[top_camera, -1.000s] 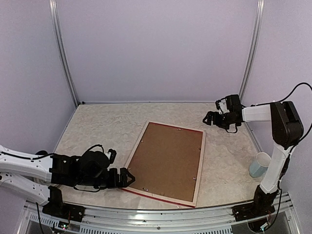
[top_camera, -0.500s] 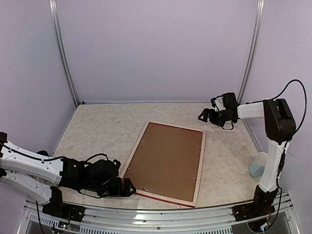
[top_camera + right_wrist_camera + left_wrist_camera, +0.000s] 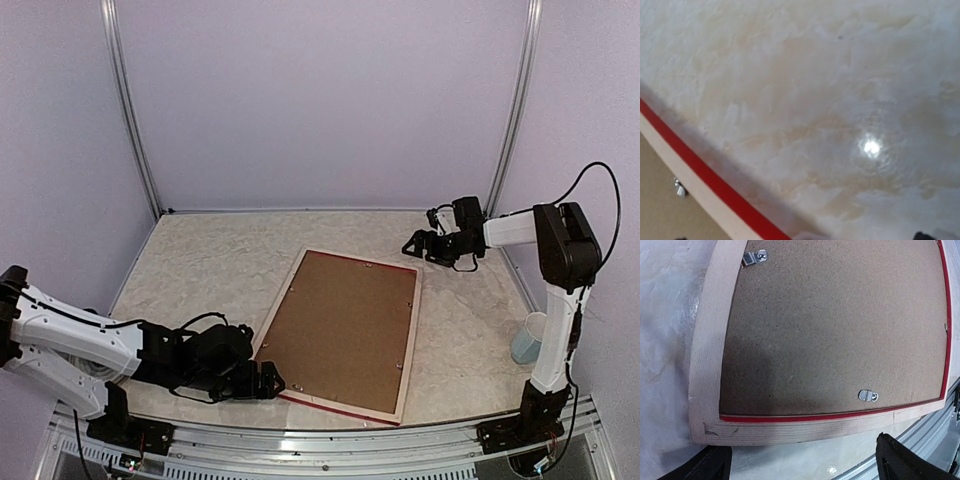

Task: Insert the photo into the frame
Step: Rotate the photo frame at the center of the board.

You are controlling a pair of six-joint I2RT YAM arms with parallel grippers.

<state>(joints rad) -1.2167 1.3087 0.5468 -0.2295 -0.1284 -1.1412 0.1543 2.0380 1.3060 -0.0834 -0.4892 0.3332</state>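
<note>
The frame (image 3: 411, 340) lies face down in the middle of the table, with pale wood edges and a thin red line around a brown backing board (image 3: 345, 330) held by small metal clips. The photo is out of view. My left gripper (image 3: 268, 382) is low at the frame's near left corner, open. In the left wrist view its dark fingertips (image 3: 895, 460) straddle that corner of the frame (image 3: 705, 340), nothing between them. My right gripper (image 3: 412, 245) hovers open just beyond the far right corner. The right wrist view shows the frame's red edge (image 3: 705, 175) and bare table.
A pale blue cup (image 3: 532, 338) stands by the right arm's base at the table's right edge. Metal clips (image 3: 868, 395) sit on the backing board (image 3: 830, 325) near the rim. The metal rail (image 3: 330, 440) runs along the near edge just in front of the left gripper.
My left gripper has slid right and nearer, down to the frame's near left corner. My right gripper has moved a little left toward the far right corner. The frame has not moved.
</note>
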